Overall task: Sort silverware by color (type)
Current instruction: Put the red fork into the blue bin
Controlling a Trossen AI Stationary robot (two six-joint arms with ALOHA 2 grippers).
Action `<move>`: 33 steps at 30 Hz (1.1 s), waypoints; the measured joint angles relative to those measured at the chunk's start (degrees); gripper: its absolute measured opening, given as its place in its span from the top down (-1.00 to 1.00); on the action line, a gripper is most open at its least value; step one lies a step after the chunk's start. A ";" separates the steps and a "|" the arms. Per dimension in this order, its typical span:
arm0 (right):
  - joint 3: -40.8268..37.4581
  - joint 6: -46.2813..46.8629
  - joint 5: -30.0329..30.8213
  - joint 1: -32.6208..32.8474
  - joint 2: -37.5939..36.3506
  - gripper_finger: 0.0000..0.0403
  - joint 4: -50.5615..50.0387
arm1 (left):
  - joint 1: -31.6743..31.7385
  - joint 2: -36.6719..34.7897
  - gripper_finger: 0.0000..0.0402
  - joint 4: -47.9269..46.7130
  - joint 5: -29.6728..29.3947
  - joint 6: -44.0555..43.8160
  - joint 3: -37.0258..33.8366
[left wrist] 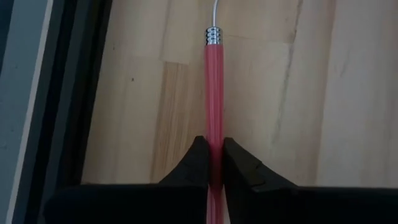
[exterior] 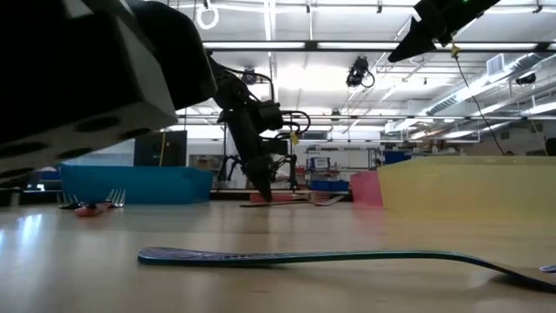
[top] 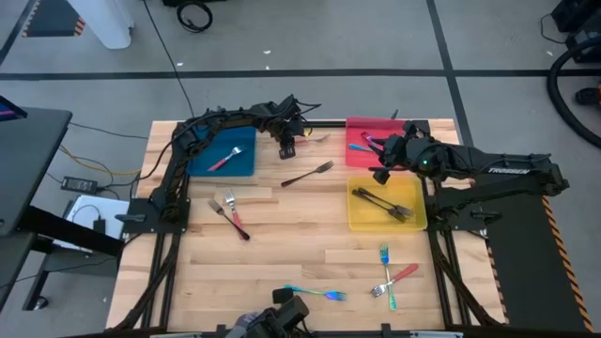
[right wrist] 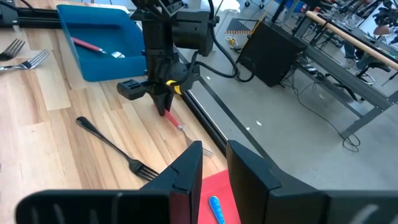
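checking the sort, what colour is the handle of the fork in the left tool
Red handle, clearest in the left wrist view.

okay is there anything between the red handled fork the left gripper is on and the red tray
Nothing visible blocks it. The left gripper is shut on the red-handled fork at the table's far edge, between the blue tray and the red tray. Only bare wood lies between fork and red tray.
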 joint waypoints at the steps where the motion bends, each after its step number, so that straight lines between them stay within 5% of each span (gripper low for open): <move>1: 0.00 0.00 0.00 0.00 0.00 0.59 0.00 | 0.00 -0.04 0.89 -0.33 0.00 0.61 0.01; 13: 0.00 -0.02 -0.02 0.00 0.06 0.59 -0.09 | 0.22 -8.46 0.89 -8.28 -0.30 2.40 -0.06; 33: 0.00 4.54 -0.13 0.01 5.45 0.59 -4.63 | 11.68 -39.40 0.87 -40.07 -1.11 -8.45 -2.09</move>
